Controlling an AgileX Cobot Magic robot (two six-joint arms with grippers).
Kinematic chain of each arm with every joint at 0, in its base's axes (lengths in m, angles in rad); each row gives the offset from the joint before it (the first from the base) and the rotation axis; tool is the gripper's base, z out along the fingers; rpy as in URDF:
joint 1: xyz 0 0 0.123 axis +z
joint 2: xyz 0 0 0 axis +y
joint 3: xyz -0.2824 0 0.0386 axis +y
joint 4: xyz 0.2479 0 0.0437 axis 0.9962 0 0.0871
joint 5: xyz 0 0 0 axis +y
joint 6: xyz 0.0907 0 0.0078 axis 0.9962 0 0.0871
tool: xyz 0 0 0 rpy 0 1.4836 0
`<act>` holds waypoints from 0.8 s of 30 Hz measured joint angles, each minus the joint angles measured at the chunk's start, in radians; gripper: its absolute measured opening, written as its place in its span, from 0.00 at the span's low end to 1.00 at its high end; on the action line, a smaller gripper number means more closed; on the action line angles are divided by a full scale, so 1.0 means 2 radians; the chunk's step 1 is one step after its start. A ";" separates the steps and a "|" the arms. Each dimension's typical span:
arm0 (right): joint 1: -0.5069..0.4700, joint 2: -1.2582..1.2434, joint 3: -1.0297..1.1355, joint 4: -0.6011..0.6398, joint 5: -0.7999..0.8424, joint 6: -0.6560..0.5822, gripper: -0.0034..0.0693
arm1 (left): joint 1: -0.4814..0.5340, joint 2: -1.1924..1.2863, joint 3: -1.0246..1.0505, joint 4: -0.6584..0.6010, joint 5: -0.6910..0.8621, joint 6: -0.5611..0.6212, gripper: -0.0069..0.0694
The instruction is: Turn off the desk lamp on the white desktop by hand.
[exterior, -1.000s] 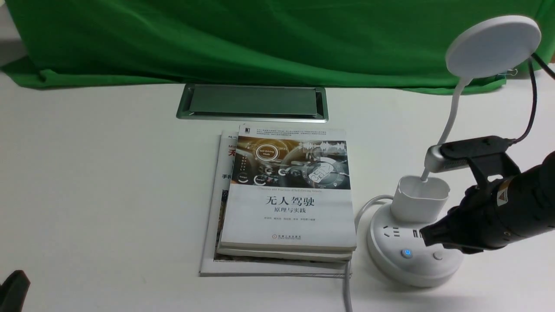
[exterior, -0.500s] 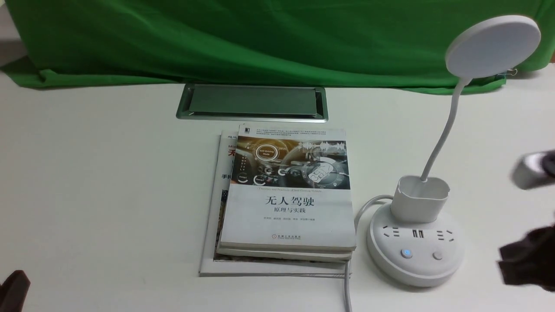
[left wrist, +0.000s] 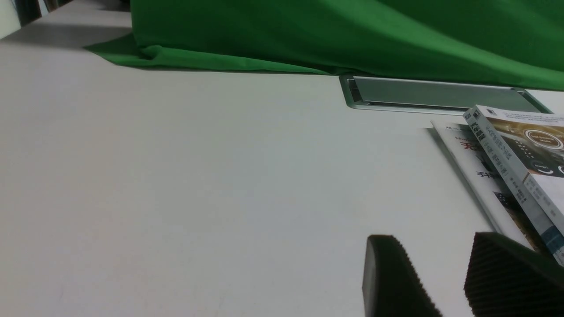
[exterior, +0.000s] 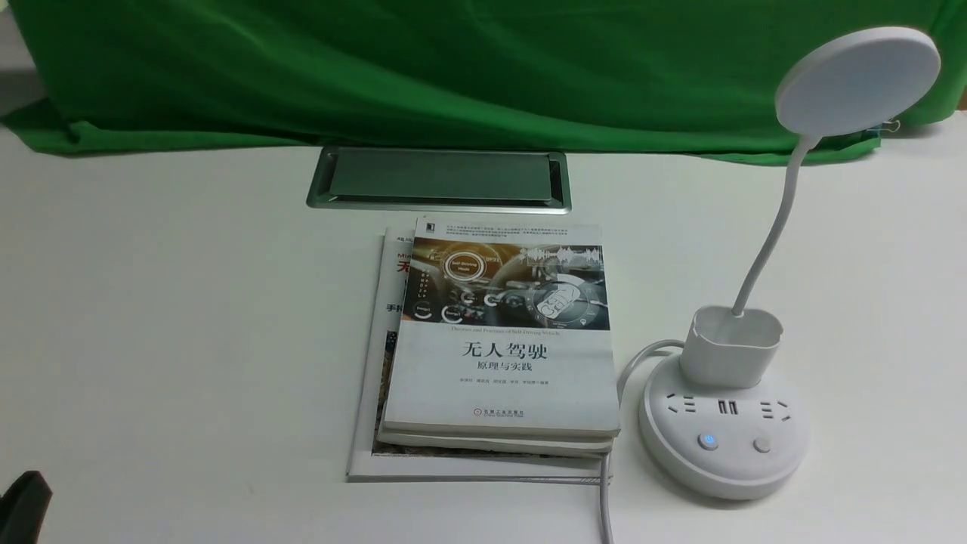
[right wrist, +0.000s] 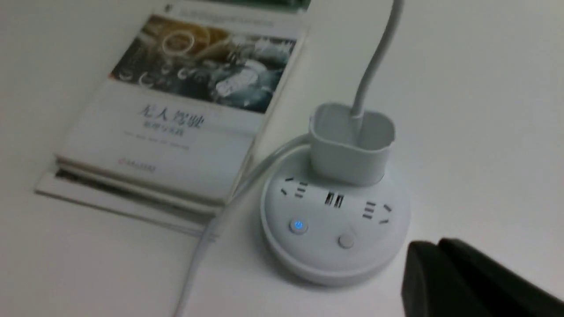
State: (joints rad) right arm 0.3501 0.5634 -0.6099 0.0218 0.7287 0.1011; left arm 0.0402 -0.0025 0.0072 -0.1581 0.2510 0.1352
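1. Nearest the front edge, at the front-left corner, the left gripper (left wrist: 436,251) sits low over the white desktop (exterior: 166,317). Its black ribbed fingers (left wrist: 387,277) stand apart with nothing between them.
2. The left half of the smooth, matte desktop lies open and wide, from the front edge to the back.
3. Near the front-right corner, the right gripper (right wrist: 436,259) hangs well above the desktop, away from the lamp's base. Its dark fingers are pressed together, with only a thin seam showing.
4. The desk lamp (exterior: 725,431) stands toward the front-right. It has a round white plastic base with sockets, one button (exterior: 708,441) glowing blue and one plain button (exterior: 761,445).
5. A white cord (exterior: 604,499) runs from the base toward the front edge.
6. Just left of the base, a glossy paperback (exterior: 502,355) lies flat on other books and a thin magazine (exterior: 378,393).
7. A cup-like holder (exterior: 731,351) rises behind the sockets. A thin curved neck (exterior: 770,234) lifts from it to a flat disc head (exterior: 857,81) near the back-right corner.
8. A brushed silver cable hatch (exterior: 438,180) sits flush mid-back.
9. Wrinkled green cloth (exterior: 453,68) drapes along the back edge.
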 joint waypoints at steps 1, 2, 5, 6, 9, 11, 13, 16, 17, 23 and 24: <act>-0.018 -0.022 0.022 -0.001 -0.019 -0.004 0.09 | 0.000 0.000 0.000 0.001 0.000 0.000 0.41; -0.028 -0.034 0.035 -0.003 -0.034 -0.009 0.09 | 0.000 0.000 0.000 0.001 0.000 0.000 0.41; -0.075 -0.088 0.099 -0.007 -0.087 -0.026 0.09 | 0.000 0.000 0.000 0.001 0.000 0.000 0.41; -0.105 -0.129 0.144 -0.007 -0.127 -0.039 0.09 | 0.000 0.000 0.000 0.002 0.000 0.000 0.41; -0.147 -0.202 0.216 -0.008 -0.165 -0.053 0.09 | 0.000 0.000 0.000 0.002 -0.001 0.000 0.41; -0.162 -0.232 0.243 -0.011 -0.194 -0.061 0.08 | 0.000 0.000 0.000 0.002 -0.001 0.000 0.41; -0.170 -0.253 0.258 -0.011 -0.216 -0.069 0.08 | 0.000 0.000 0.000 0.002 -0.001 0.000 0.41; -0.174 -0.268 0.283 -0.014 -0.248 -0.076 0.09 | 0.000 0.000 0.000 0.003 -0.001 0.000 0.41; -0.174 -0.269 0.292 -0.014 -0.256 -0.076 0.08 | 0.000 0.000 0.000 0.003 -0.001 0.000 0.41; -0.174 -0.279 0.308 -0.014 -0.273 -0.078 0.08 | 0.000 0.000 0.000 0.003 0.000 0.000 0.41; -0.174 -0.280 0.308 -0.014 -0.271 -0.079 0.08 | 0.000 0.000 0.000 0.003 -0.001 0.000 0.41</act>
State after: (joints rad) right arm 0.0027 0.0040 0.0058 -0.0068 0.1877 -0.0576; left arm 0.0402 -0.0025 0.0072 -0.1515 0.2500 0.1343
